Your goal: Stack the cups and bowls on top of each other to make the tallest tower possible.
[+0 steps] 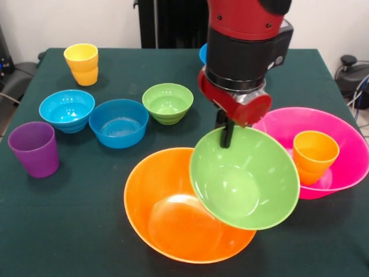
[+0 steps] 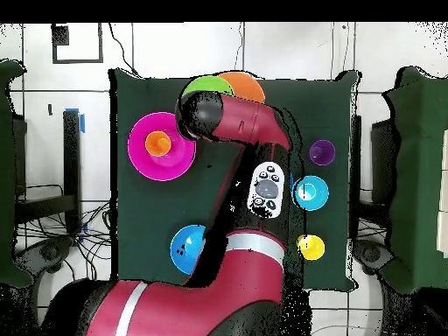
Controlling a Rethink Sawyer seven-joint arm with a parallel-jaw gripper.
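My gripper point(image 1: 228, 137) is shut on the far rim of the medium green bowl point(image 1: 248, 184) and holds it tilted, its opening facing the camera, over the right side of the large orange bowl point(image 1: 167, 219). To the right stands the large pink bowl point(image 1: 349, 138) with the orange cup point(image 1: 314, 154) upright inside it. In the overhead view the arm covers the gripper; the green bowl point(image 2: 203, 86), orange bowl point(image 2: 247, 86), pink bowl point(image 2: 138, 157) and orange cup point(image 2: 157, 143) show.
On the dark green table point(image 1: 81, 231) stand a small green bowl point(image 1: 168, 103), a medium blue bowl point(image 1: 119, 122), a cyan bowl point(image 1: 67, 109), a purple cup point(image 1: 34, 148) and a yellow cup point(image 1: 82, 63). A blue bowl point(image 1: 202, 53) peeks out behind the arm.
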